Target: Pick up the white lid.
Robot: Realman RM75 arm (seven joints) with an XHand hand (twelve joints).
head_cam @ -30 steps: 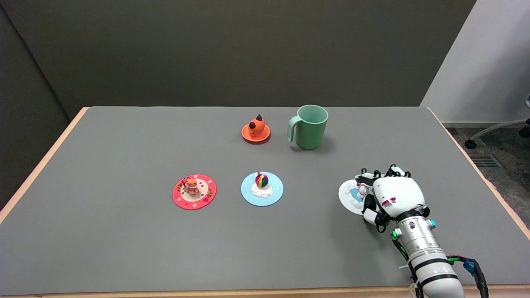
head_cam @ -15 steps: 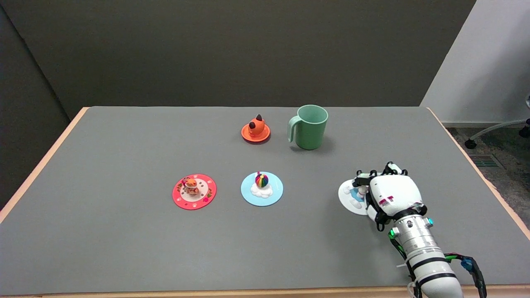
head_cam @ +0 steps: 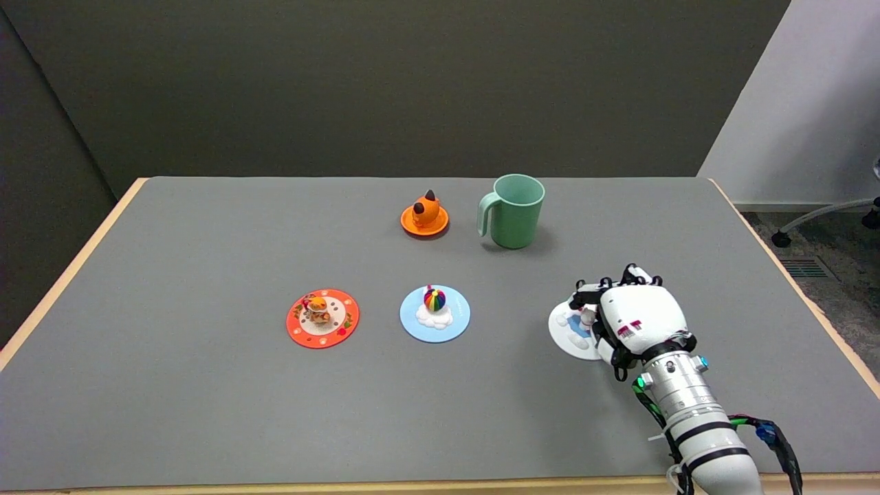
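While the pickup is looking well begun rather than finished, the things are sitting across the grey worktop [head_cam: 206, 412] like this, going left to right: a red lid [head_cam: 322, 318] with a small figure on top is lying at about 9 o'clock of centre, a blue lid [head_cam: 435, 313] with a rainbow ball knob is resting just right of it, an orange lid [head_cam: 425, 216] and a green mug [head_cam: 511, 210] are standing side by side toward 12 o'clock, and the white lid [head_cam: 568, 330] is sitting out at 3 o'clock under the right hand [head_cam: 632, 317]. That hand is covering the lid's right half, with its fingers curling in around the little knob in the lid's middle and apparently pinching it, though the contact itself is hiding behind the palm. Whether the lid is clearing the surface is hard to judge; its left edge is showing free of the hand and looking slightly tilted, so it may be just starting to rise. What is remaining, by my reading, is a clean lift well off the worktop.
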